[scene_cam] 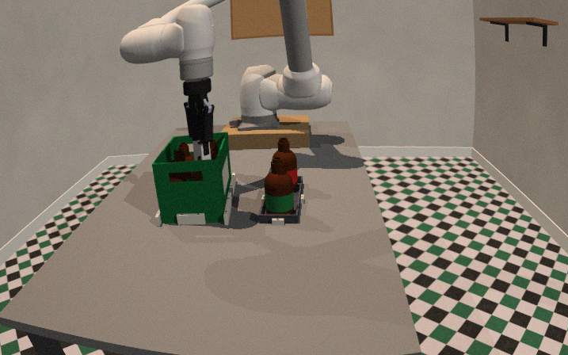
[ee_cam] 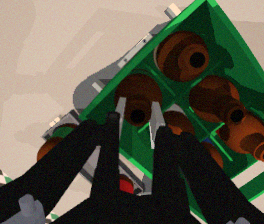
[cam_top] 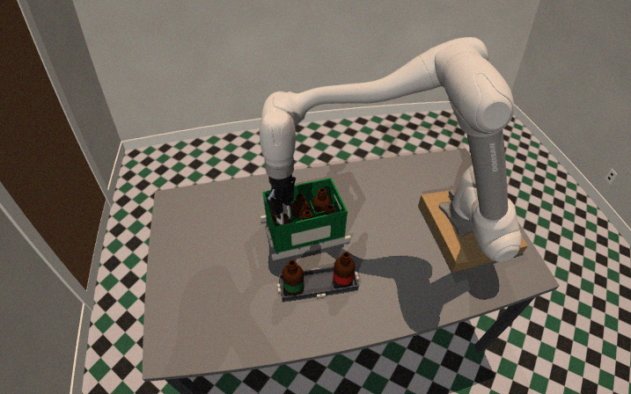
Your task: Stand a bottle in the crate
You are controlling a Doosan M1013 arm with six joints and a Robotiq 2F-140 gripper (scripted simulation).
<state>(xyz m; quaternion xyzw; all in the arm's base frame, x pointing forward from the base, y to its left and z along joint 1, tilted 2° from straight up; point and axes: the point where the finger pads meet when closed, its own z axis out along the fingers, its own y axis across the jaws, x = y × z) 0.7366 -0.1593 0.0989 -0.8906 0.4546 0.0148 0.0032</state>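
Observation:
The green crate [cam_top: 306,215] stands on the grey table and also shows in the exterior view [scene_cam: 192,181]. Several brown bottles stand in its cells [ee_cam: 212,96]. My gripper [cam_top: 281,211] reaches down into the crate's front left cell and is shut on the neck of a brown bottle [ee_cam: 137,115]; the wrist view shows the fingers on either side of its mouth. The dark tray [cam_top: 319,288] in front of the crate holds two upright bottles, one with a green label [cam_top: 292,277] and one with a red label [cam_top: 344,269].
The arm's base sits on a wooden block [cam_top: 459,229] at the table's right. The crate rests on a pale fixture [scene_cam: 191,218]. Checkered floor surrounds the table; walls stand close behind and to the left.

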